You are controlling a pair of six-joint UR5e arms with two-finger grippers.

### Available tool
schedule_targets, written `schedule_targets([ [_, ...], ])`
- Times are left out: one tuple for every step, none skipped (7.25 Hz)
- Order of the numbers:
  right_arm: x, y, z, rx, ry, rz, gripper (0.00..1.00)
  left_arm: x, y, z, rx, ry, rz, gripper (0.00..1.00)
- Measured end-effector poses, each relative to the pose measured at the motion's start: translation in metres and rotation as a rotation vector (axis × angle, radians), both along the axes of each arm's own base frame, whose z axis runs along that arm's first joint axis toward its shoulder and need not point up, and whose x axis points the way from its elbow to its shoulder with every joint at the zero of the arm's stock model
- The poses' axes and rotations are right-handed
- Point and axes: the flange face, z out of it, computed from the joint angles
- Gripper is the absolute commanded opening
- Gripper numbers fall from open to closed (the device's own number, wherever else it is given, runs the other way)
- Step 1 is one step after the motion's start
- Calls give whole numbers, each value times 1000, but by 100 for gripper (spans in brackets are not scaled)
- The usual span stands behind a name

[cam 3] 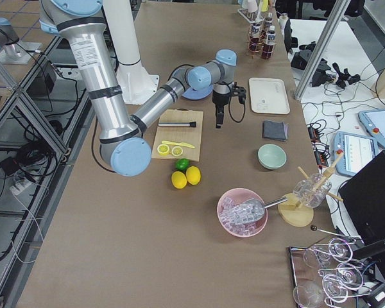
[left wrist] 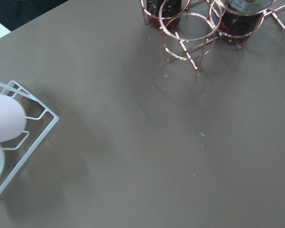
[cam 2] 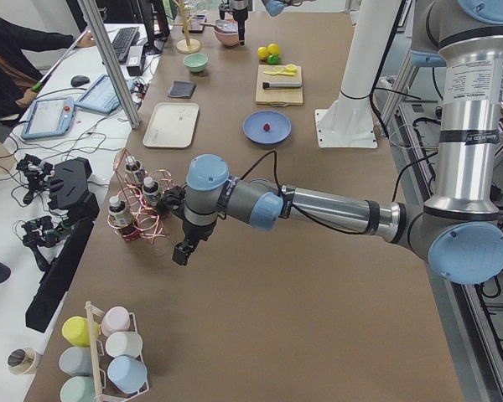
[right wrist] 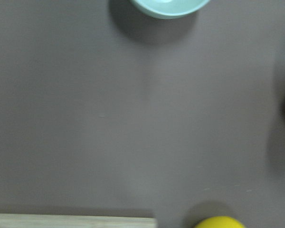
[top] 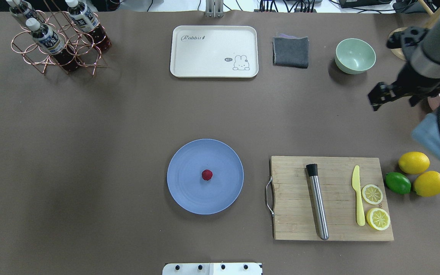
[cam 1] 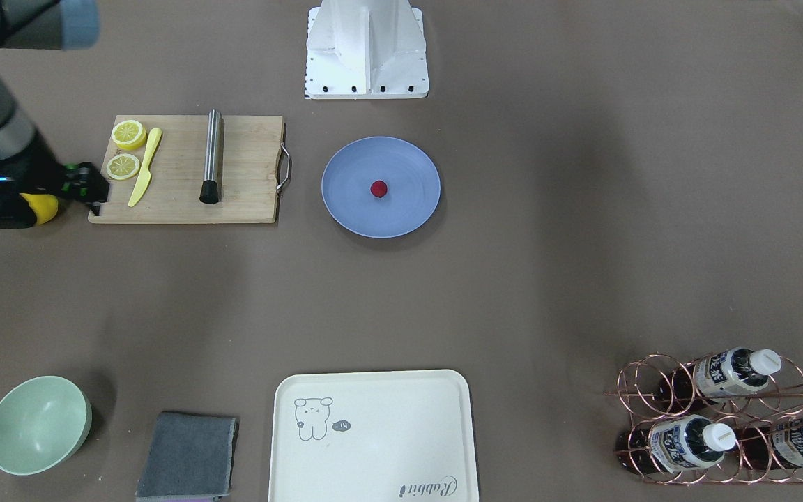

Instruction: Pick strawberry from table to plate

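One strawberry (cam 1: 378, 188) lies centred on the plate (cam 1: 346, 183); left gripper (cam 2: 182, 254) and right gripper (top: 374, 102): both fully open.

Even overhead light, soft shadows on table (cam 1: 513, 279); right wrist view blurred; exterior views sharp.

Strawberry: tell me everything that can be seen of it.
The strawberry is a tiny dark-red, roundish berry, matte-looking; it is too small to make out leaves or texture. It lies loose near the centre of the round blue plate, on its flat floor, well clear of the raised rim. Only the plate touches it.
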Motion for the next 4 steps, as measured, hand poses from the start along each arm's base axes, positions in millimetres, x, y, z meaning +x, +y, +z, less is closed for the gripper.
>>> schedule_targets([
  [74,-12,55,-1,0,-36,100,-14,9,12,-20,-41,11,98],
  [141,-16,109,-18,-19,-52,100,-19,21,26,-45,-55,16,98],
  [190,-13,150,-38,-42,-45,100,-18,30,35,-65,-44,22,98],
  [221,-6,175,-60,-53,-25,100,-14,35,40,-80,-19,30,98],
])
